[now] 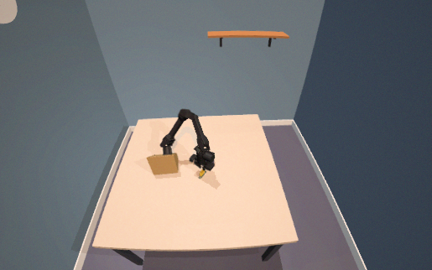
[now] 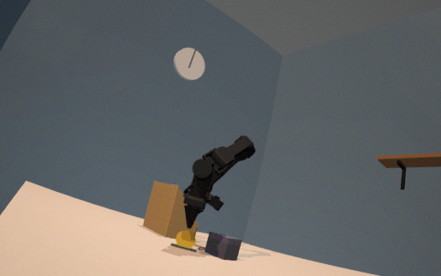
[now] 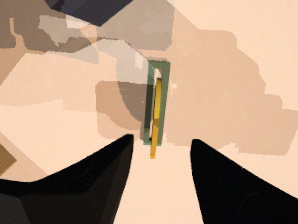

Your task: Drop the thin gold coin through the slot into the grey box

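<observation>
My black jaws (image 2: 189, 226) stand apart above the round gold coin (image 2: 185, 239) (image 3: 157, 102), upright in its shallow dark-green holder (image 2: 194, 250) (image 3: 165, 85) on the desk (image 1: 194, 210) (image 2: 82, 231) (image 3: 250, 195). I'm lining up the grasp; next I'd centre over it, descend straddling both faces, then squeeze gently.

The top view looks steeply down from high up and well apart, taking in the whole surface (image 1: 194, 210). The exterior view sits low and tilted, facing a wall clock (image 2: 189, 63). Both share the arm (image 1: 202, 134) (image 2: 221, 160). The wrist view looks down closely past the end effector's fingertips.
</observation>
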Controlling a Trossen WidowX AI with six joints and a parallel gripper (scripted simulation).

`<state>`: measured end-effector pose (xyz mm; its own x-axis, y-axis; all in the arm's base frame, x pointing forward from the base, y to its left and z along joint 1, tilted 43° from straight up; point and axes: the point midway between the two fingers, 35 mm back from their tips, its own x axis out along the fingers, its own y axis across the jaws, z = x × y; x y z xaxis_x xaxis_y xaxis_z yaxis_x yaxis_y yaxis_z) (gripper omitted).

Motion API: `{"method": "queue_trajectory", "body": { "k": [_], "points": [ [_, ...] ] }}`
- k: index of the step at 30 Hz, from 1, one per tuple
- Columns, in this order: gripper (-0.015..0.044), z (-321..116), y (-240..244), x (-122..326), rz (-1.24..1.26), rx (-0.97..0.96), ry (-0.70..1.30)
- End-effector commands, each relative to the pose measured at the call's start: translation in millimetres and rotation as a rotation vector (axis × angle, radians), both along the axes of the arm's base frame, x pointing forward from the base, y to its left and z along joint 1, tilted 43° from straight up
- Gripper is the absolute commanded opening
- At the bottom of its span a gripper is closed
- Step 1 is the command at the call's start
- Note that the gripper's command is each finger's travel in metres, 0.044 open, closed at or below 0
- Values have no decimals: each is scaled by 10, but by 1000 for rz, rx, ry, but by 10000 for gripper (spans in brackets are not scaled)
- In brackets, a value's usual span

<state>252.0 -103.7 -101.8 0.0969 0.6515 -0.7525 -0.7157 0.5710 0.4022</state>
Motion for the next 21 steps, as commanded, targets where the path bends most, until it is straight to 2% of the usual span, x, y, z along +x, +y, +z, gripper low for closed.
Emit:
{"method": "queue_trajectory", "body": {
  "k": [1, 21],
  "points": [
    [161, -66, 75, -13, -4, 11, 9],
    [161, -307, 289, 18, -4, 12, 9]
  ]
}}
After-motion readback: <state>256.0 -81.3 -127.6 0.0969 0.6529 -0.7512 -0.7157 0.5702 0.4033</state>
